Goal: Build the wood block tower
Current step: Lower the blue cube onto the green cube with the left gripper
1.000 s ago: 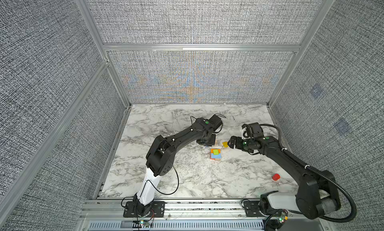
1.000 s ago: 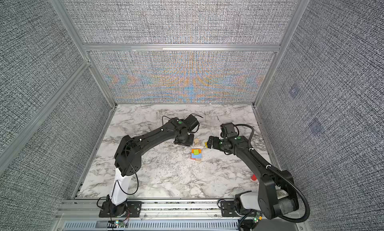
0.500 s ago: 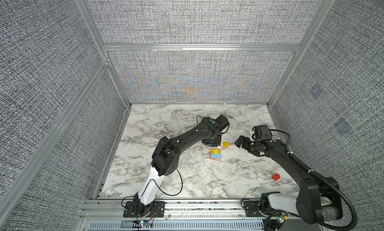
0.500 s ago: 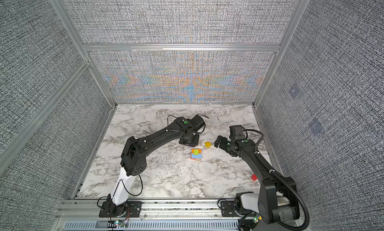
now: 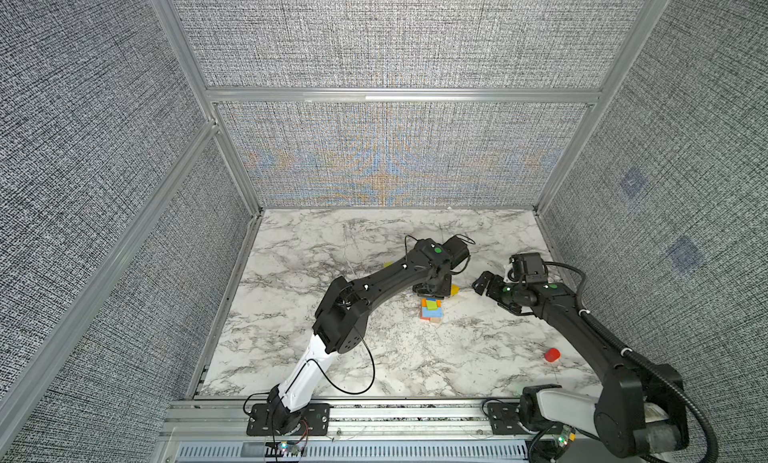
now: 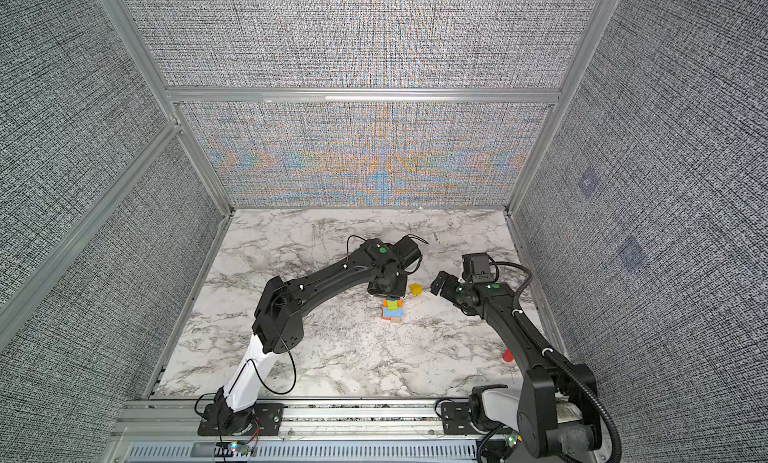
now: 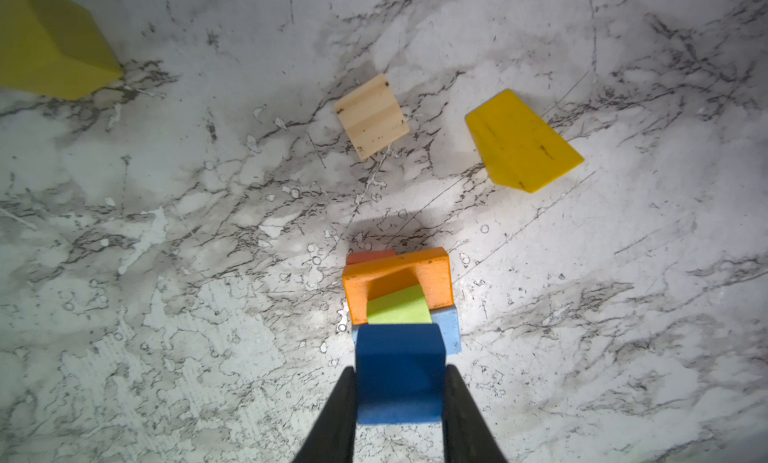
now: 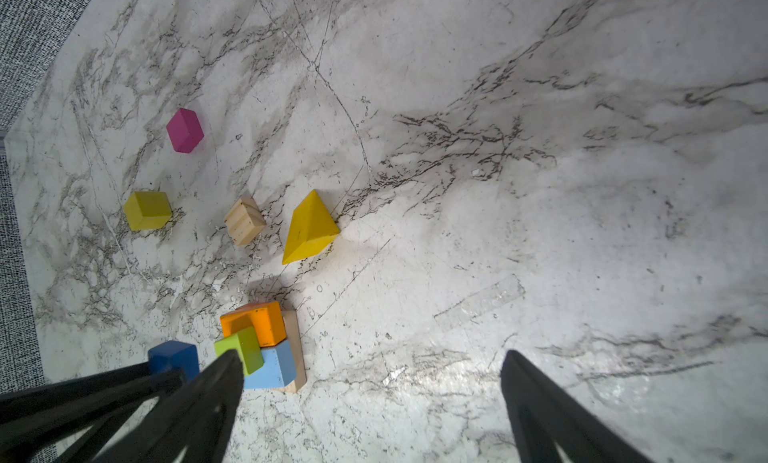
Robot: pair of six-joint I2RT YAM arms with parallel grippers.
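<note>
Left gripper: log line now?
left gripper: shut on blue block | right gripper: open, empty | tower: green block topmost

Shows a low tower (image 6: 392, 309) on the marble surface (image 6: 332, 357), green topmost over orange and light blue. Puts the left gripper (image 6: 386, 289) just behind the tower, a yellow wedge (image 6: 415, 289) behind it to the right, and the right gripper (image 6: 442, 283) beyond that wedge, fingers spread. Leaves a red block (image 6: 507, 356) well right of the tower, nearer the front.
</note>
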